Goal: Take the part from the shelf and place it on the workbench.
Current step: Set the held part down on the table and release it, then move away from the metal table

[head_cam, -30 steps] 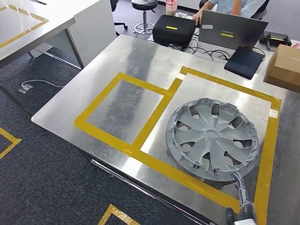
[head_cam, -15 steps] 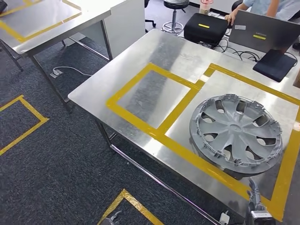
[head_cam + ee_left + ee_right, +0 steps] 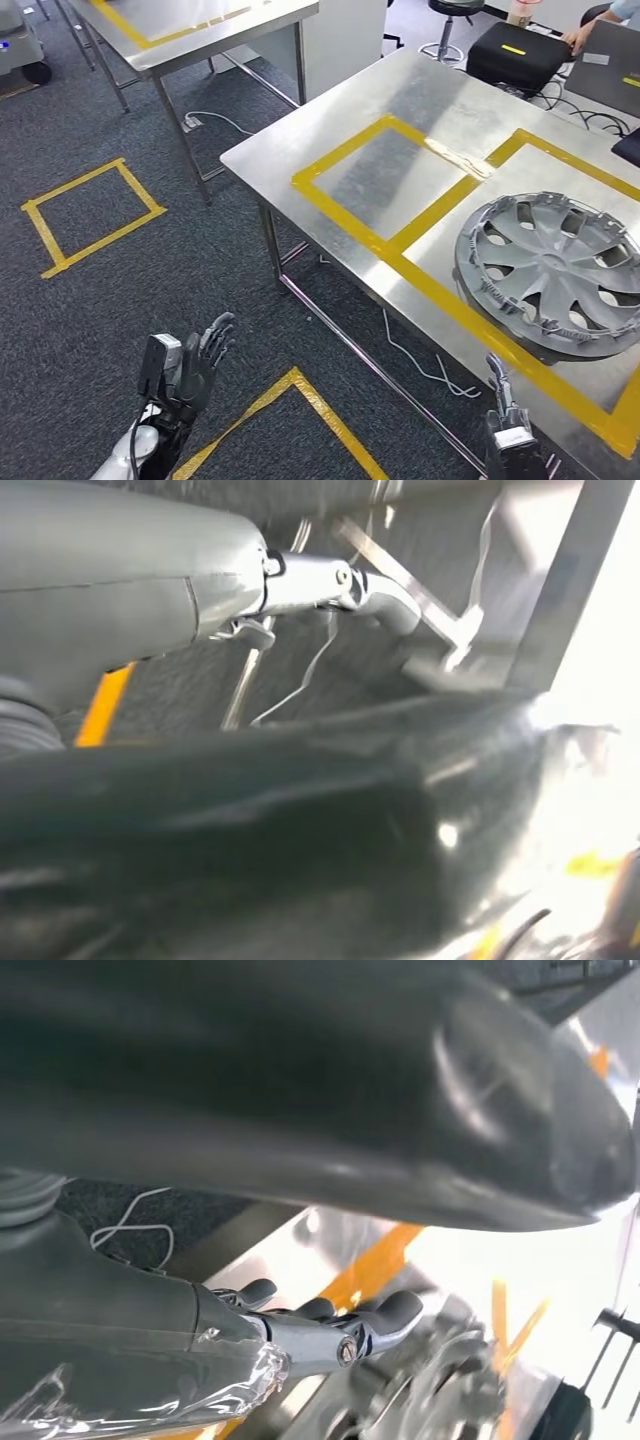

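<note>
Wheel cover (image 3: 557, 272) flat on workbench (image 3: 423, 120), just beyond right hand (image 3: 504, 415), untouched. Both hands empty; left hand (image 3: 195, 365) fingers spread, right fingers straight.

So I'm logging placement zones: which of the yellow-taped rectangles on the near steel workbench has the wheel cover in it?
The larger right-hand rectangle holds the grey wheel cover, lying flat. The smaller rectangle to its left, sharing one tape strip with it, encloses bare steel.
</note>
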Motion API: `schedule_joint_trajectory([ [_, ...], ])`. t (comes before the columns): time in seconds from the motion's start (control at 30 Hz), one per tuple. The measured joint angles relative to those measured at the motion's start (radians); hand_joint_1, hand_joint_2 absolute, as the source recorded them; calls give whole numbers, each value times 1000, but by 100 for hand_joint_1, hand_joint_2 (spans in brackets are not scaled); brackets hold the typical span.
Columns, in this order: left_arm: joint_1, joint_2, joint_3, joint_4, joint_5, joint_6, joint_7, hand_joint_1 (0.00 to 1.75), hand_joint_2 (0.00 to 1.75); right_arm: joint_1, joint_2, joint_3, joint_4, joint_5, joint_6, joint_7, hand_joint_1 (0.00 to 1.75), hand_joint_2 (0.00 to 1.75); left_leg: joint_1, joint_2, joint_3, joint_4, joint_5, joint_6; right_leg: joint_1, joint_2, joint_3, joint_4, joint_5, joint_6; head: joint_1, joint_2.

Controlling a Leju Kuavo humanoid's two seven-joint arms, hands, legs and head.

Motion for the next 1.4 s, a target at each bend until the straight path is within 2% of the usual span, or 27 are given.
schedule_joint_trajectory([
  [0.07,24,-17,53,-14,-31,9,-22,0,0,-9,1,6,8,14,5,2,0,0,-8,-18,-13,-15,6,25,-7,-19,-8,1,13,15,0,0],
  [0.1,37,-22,72,-22,-52,18,-33,0,0,-14,2,9,13,23,10,3,0,0,-10,-28,-22,-15,15,35,-11,-11,-14,6,4,22,-1,0],
  [0.17,55,-29,99,-41,-87,39,-47,0,0,-23,3,16,23,39,20,5,0,0,-9,-49,-45,-16,38,53,-15,38,-40,70,-65,29,-1,0],
  [0.23,68,-37,119,-63,-91,56,-48,0,0,-37,5,21,35,54,31,5,0,0,-12,-73,-73,-15,62,60,-11,86,-74,202,-159,27,1,0],
  [0.27,79,-42,130,-78,-81,62,-44,0,0,-45,6,23,41,61,36,4,0,0,-15,-85,-88,-15,73,62,-8,95,-83,258,-184,24,1,0],
  [0.3,94,-46,143,-92,-67,68,-41,0,0,-53,9,25,47,68,39,3,0,0,-17,-97,-101,-14,84,62,-4,99,-78,283,-188,19,1,0],
  [0.33,109,-50,158,-108,-53,72,-39,0,0,-59,11,27,51,77,41,2,0,0,-19,-109,-115,-13,95,62,0,102,-54,268,-170,13,1,0],
  [0.37,124,-53,174,-123,-41,77,-38,0,0,-64,13,28,54,90,41,2,0,0,-20,-122,-128,-12,106,60,3,110,-12,217,-143,7,0,0],
  [0.43,149,-58,208,-154,-26,84,-38,0,0,-73,16,30,58,124,37,6,0,0,-21,-147,-152,-10,127,55,3,156,89,65,-115,-3,0,0],
  [0.47,159,-60,223,-170,-22,87,-38,0,0,-77,16,32,59,140,34,9,0,0,-21,-159,-160,-10,138,51,3,177,122,11,-113,-6,0,0],
  [0.5,168,-62,237,-184,-19,88,-38,0,0,-79,17,33,59,152,32,12,0,0,-20,-171,-166,-10,149,46,2,190,139,-20,-119,-8,0,0],
  [0.57,187,-65,257,-207,-18,90,-38,0,0,-84,19,35,60,163,30,17,0,0,-18,-197,-177,-12,169,35,3,172,134,-25,-110,-13,2,0],
  [0.6,197,-66,265,-216,-18,91,-38,0,0,-88,20,36,59,160,31,19,0,0,-18,-194,-186,-7,164,30,2,158,128,-25,-102,-18,2,0],
  [0.67,214,-68,275,-236,-21,94,-38,0,0,-92,22,35,59,134,45,21,0,0,-20,-152,-216,51,98,19,0,127,111,-28,-82,-32,-3,0],
  [0.73,225,-70,280,-255,-27,95,-40,0,0,-92,25,33,61,100,68,17,0,0,-18,-99,-259,182,-3,10,3,96,91,-28,-66,-39,-7,0],
  [0.77,232,-70,282,-265,-31,95,-41,0,0,-91,27,32,64,88,79,14,0,0,-14,-89,-274,248,-30,6,4,80,78,-28,-59,-39,-7,0],
  [0.8,241,-70,283,-275,-36,93,-44,0,0,-92,28,32,67,83,89,12,0,0,-10,-84,-278,291,-30,2,5,65,66,-28,-52,-38,-7,0],
  [0.87,262,-71,287,-294,-45,85,-54,0,0,-94,32,32,75,78,109,10,0,0,-4,-75,-238,279,21,-3,4,35,47,-27,-40,-32,-8,0],
  [0.93,276,-72,291,-314,-51,77,-62,0,0,-96,35,31,79,77,121,11,0,0,-3,-36,-134,149,57,-2,6,9,37,-24,-32,-24,-8,0],
  [1.0,283,-72,294,-330,-57,72,-66,0,0,-96,36,30,82,75,126,11,0,0,-10,-1,-51,23,45,8,8,-17,32,-18,-25,-13,-7,0],
  [1.07,291,-72,298,-340,-65,70,-70,0,0,-97,38,28,84,64,134,10,0,0,-17,-12,-38,-18,34,25,6,-42,27,-14,-18,-1,-7,0],
  [1.1,299,-73,301,-345,-73,69,-73,0,0,-98,39,27,85,57,139,8,0,0,-16,-23,-42,-21,37,33,4,-36,23,-10,-21,5,-6,0],
  [1.17,310,-73,304,-354,-93,69,-77,0,0,-98,42,25,85,50,148,2,0,0,-12,-45,-48,-26,46,49,-1,22,-1,42,-58,13,-5,0],
  [1.23,312,-73,306,-359,-110,70,-79,0,0,-97,43,25,89,53,152,0,0,0,-12,-67,-54,-26,53,59,-3,86,-58,176,-128,17,-3,0],
  [1.3,316,-74,308,-361,-122,70,-80,0,0,-96,44,25,92,56,155,0,0,0,-15,-93,-58,-25,58,63,-2,101,-102,287,-166,17,-3,0],
  [1.33,318,-74,308,-361,-126,69,-81,0,0,-96,44,25,94,58,156,-1,0,0,-16,-107,-59,-24,60,63,-2,102,-98,288,-158,16,-3,0],
  [1.4,320,-74,310,-362,-131,67,-84,0,0,-96,44,24,95,59,157,-1,0,0,-16,-137,-59,-22,63,61,-4,117,-33,175,-95,13,-3,0],
])
